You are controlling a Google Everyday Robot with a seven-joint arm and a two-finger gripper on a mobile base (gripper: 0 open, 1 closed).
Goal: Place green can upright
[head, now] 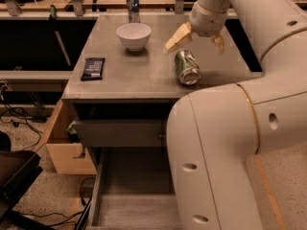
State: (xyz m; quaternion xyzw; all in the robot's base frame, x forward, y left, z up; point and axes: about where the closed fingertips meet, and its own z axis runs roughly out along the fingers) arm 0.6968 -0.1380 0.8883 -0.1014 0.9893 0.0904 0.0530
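The green can (186, 67) lies on its side on the grey table (129, 73), right of centre, with a shiny silver end facing the front edge. My gripper (197, 40) hangs just above and behind the can's far end. Its two tan fingers are spread wide, one to the left (178, 38) and one to the right (218, 41). It is open and holds nothing. The can lies free on the table.
A white bowl (134, 35) stands left of the gripper. A slim silver-and-blue can (132, 5) stands upright at the table's back edge. A dark snack bar (92, 68) lies at the front left. My large white arm (230, 143) fills the right foreground.
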